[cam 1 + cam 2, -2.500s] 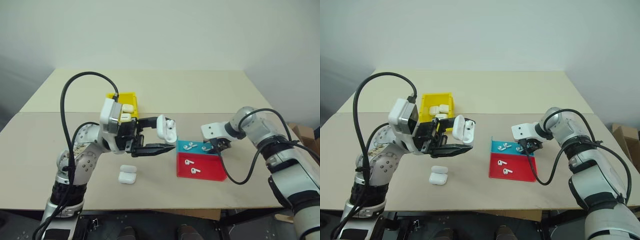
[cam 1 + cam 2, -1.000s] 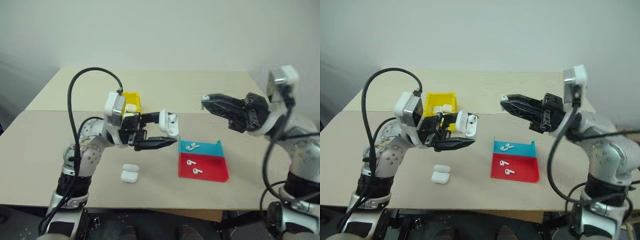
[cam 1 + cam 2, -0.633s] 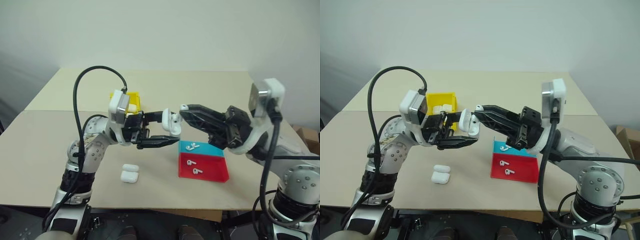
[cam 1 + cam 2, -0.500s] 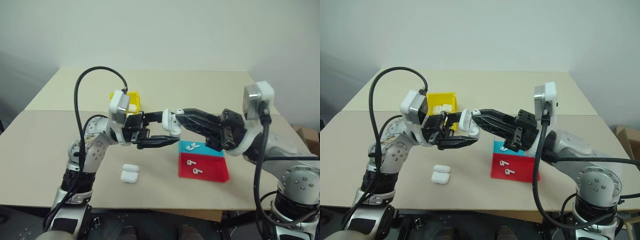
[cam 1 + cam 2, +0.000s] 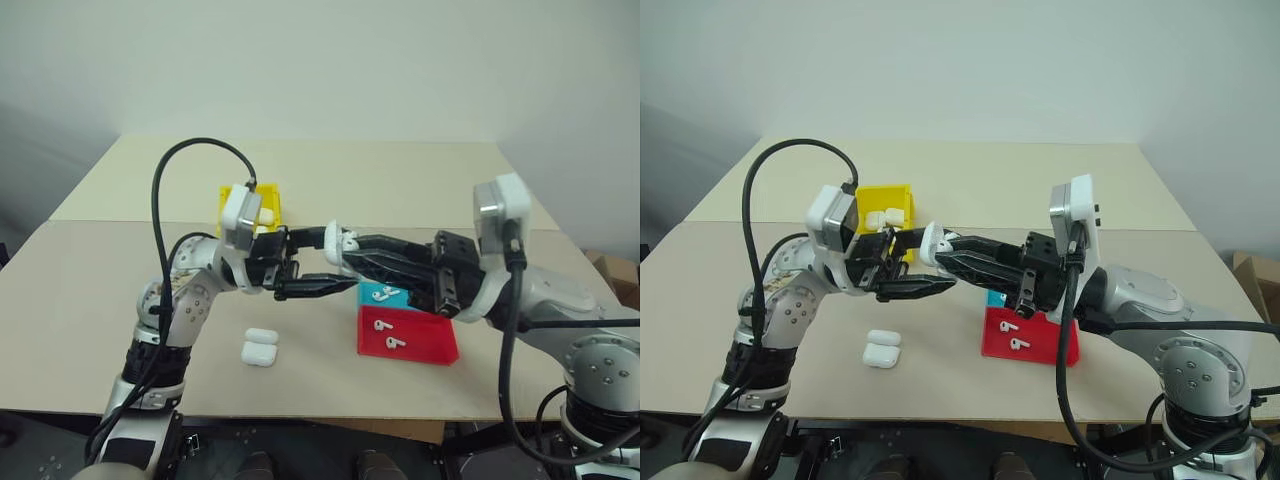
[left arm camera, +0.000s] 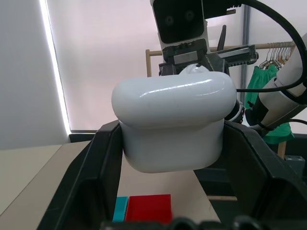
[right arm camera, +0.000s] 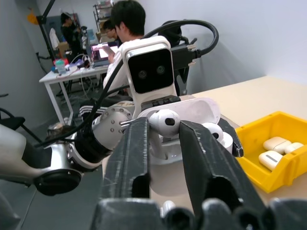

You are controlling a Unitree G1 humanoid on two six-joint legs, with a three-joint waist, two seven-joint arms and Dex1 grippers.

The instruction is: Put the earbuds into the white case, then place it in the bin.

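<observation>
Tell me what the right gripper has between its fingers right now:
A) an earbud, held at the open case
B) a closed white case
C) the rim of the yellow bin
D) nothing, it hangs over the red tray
A: the right gripper pinches an earbud just over the open white case, which the left gripper holds.

Table (image 5: 420, 175): pale beige top. Bearing: yellow bin (image 5: 883, 200), far left of centre; white case (image 5: 258, 347), closed, near left; teal tray (image 5: 380, 294) and red tray (image 5: 408, 335), touching, right of centre, teal farther.
</observation>
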